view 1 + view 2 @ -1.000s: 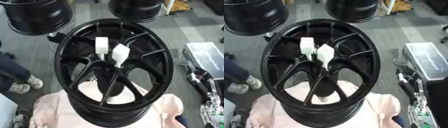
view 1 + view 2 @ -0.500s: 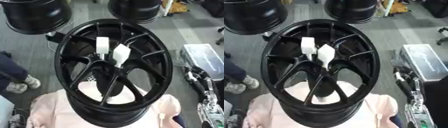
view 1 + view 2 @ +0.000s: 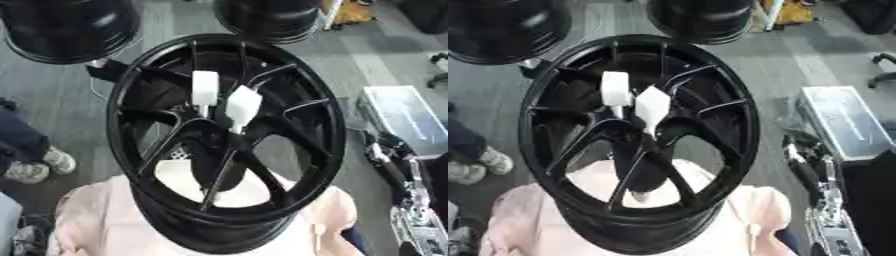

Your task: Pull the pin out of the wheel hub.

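A large black wheel hub (image 3: 131,90) with thin spokes stands on a pink cloth-covered support (image 3: 96,220) in the middle of both views. Two white pins stick up near its centre. One is a rectangular-headed pin (image 3: 205,88) on the left. The other is a tilted pin (image 3: 242,104) just to its right, and its thin stem runs down to the spoke junction. Neither pin is touched by a hand. A black and silver arm-like shape (image 3: 805,162) hangs by the right edge, apart from the hub. My left hand shows in no view.
Two more black wheels lie on the grey floor behind, one at the far left (image 3: 66,25) and one at the top centre (image 3: 267,17). A grey case (image 3: 404,120) sits at the right. A person's shoes (image 3: 35,167) are at the left edge.
The whole picture has drifted slightly, so the camera has moved. The hub and both white pins stand as before.
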Available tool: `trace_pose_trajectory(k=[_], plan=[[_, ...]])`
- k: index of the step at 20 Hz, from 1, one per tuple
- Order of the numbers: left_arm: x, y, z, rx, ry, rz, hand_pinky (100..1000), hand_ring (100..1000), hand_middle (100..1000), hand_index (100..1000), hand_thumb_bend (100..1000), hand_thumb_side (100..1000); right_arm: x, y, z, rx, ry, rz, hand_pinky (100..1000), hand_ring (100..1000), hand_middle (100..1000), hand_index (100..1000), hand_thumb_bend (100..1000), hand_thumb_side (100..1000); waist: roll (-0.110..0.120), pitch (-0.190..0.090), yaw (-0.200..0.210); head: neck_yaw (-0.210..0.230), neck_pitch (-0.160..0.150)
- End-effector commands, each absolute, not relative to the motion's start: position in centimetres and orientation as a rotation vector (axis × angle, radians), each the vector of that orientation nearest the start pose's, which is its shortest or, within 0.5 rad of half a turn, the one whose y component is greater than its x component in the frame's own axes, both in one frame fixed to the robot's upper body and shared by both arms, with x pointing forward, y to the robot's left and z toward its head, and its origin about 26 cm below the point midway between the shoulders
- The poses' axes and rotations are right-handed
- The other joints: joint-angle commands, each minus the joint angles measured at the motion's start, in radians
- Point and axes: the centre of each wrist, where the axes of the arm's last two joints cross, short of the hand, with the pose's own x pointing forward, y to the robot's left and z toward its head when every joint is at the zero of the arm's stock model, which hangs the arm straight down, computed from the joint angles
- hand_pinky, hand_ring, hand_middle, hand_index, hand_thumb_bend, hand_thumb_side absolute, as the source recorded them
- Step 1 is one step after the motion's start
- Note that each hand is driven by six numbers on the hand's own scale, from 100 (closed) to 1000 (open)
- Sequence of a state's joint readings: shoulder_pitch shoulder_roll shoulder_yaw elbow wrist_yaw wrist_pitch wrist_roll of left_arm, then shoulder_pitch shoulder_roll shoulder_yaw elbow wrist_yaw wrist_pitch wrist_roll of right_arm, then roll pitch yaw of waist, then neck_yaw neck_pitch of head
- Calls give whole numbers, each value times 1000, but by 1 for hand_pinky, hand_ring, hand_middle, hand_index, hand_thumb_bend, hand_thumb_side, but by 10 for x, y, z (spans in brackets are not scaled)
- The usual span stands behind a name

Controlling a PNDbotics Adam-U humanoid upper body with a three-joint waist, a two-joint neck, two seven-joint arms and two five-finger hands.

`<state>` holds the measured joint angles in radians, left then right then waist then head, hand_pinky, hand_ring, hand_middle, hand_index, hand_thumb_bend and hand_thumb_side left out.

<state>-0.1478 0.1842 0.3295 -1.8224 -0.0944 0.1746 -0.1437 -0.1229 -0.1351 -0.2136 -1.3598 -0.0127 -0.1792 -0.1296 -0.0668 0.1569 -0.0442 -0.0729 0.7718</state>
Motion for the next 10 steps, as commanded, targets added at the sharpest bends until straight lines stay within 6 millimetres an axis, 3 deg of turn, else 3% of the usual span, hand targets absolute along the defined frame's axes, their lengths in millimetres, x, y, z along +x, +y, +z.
trace_pose_trajectory(k=[1,10], plan=[[289,345,130,356,-1809,-85,722,708,614,688,311,673,302,-327,-16,-330,-1695,-159,654,570,709,822,307,408,2,-6,-2,-3,-4],[288,344,130,351,-1805,-84,723,708,614,688,311,678,303,-326,-15,-324,-1698,-158,654,569,707,822,314,406,1,-6,1,-2,-6]])
